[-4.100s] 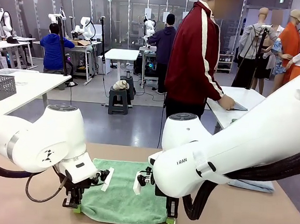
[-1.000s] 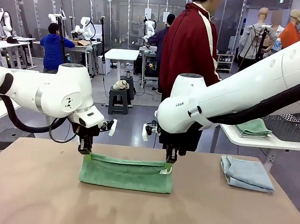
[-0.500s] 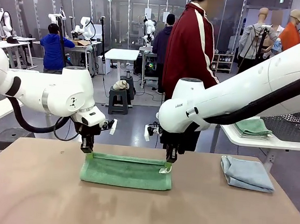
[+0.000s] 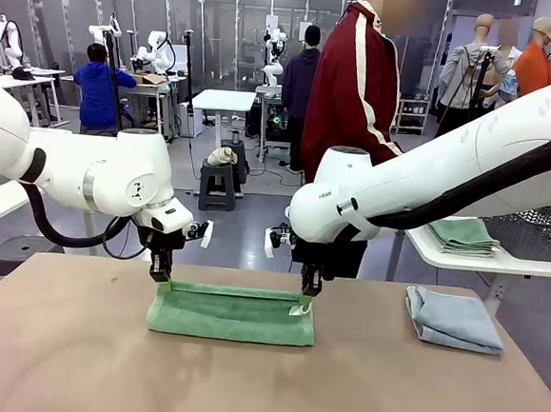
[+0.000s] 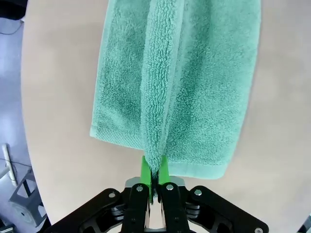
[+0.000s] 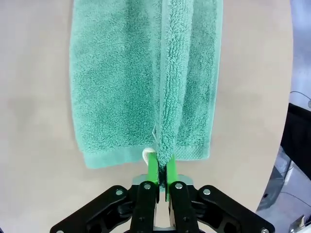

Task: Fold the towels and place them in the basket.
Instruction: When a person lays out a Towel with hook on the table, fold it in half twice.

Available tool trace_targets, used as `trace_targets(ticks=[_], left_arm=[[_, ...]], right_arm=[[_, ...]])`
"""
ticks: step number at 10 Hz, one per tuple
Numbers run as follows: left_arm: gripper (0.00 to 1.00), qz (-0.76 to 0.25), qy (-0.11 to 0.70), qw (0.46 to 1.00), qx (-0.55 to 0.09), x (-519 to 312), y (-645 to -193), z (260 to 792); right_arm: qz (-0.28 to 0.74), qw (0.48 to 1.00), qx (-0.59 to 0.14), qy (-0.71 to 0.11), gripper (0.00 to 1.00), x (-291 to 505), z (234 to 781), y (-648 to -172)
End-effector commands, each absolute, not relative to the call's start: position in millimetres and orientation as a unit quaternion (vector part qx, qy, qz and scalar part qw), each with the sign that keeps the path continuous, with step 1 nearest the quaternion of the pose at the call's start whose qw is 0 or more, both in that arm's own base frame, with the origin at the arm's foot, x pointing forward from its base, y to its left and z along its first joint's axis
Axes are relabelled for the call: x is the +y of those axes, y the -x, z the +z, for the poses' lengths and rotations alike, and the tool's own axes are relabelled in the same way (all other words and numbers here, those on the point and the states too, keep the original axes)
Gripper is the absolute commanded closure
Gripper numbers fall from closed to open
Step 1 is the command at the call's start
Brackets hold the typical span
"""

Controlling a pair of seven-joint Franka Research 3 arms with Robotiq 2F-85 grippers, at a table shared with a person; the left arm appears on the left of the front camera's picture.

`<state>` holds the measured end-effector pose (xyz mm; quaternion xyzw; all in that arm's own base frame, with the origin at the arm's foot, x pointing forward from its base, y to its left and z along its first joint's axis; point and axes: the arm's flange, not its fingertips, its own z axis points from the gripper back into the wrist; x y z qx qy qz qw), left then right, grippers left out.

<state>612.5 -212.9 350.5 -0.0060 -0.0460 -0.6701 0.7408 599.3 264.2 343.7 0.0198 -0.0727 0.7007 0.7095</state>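
While the left gripper (image 4: pixel 160 278) and the right gripper (image 4: pixel 303 299) hang low over the table (image 4: pixel 242 385), each has its jaws pressed together on an upper corner of the green towel (image 4: pixel 232 315). The towel stretches from one gripper straight across to the other, its held edge raised a little and the rest lying flat on the table just below and on the robot's side of both.

In the left wrist view, the left gripper (image 5: pixel 154 167) has its green pads (image 5: pixel 145 167) all but touching, with a ridge of towel (image 5: pixel 175 82) rising from between them and running away over the flat layer. The right wrist view shows the same: the right gripper (image 6: pixel 162 165) nips a ridge of towel (image 6: pixel 131 82), with a small white tag (image 6: pixel 146 154) just beside its pads (image 6: pixel 151 165).

A grey towel (image 4: pixel 453 320) lies folded on the table well off to the right gripper's right. Beyond it, a side table (image 4: pixel 444 253) carries a folded towel (image 4: pixel 464 235) and the basket (image 4: pixel 541 232), partly hidden behind the right arm. A person (image 4: pixel 356 88) stands past the grippers, turned to the right.
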Motion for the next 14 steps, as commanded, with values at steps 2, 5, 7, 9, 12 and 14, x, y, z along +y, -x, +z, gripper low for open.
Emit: trace_targets(ticks=[2,5,7,9,12,14], left_arm=[[0.93,-0.678,0.016,0.733,-0.049,-204,-630,344],[0.93,-0.679,0.011,0.732,-0.056,-202,-636,342],[0.93,-0.675,0.008,0.736,-0.056,-200,-638,341],[0.83,-0.674,0.004,0.736,-0.061,-197,-641,337],[0.55,-0.670,-0.015,0.737,-0.081,-193,-637,340],[0.36,-0.664,-0.041,0.740,-0.097,-190,-634,345]], right_arm=[[0.709,0.701,-0.073,-0.019,0.92,258,331,-615],[0.697,0.714,-0.069,-0.010,0.92,257,329,-617],[0.694,0.716,-0.072,-0.005,0.92,256,328,-617],[0.697,0.712,-0.079,0.003,0.92,257,326,-621],[0.700,0.707,-0.099,0.023,0.59,258,330,-621],[0.704,0.698,-0.121,0.050,0.39,256,338,-619]])
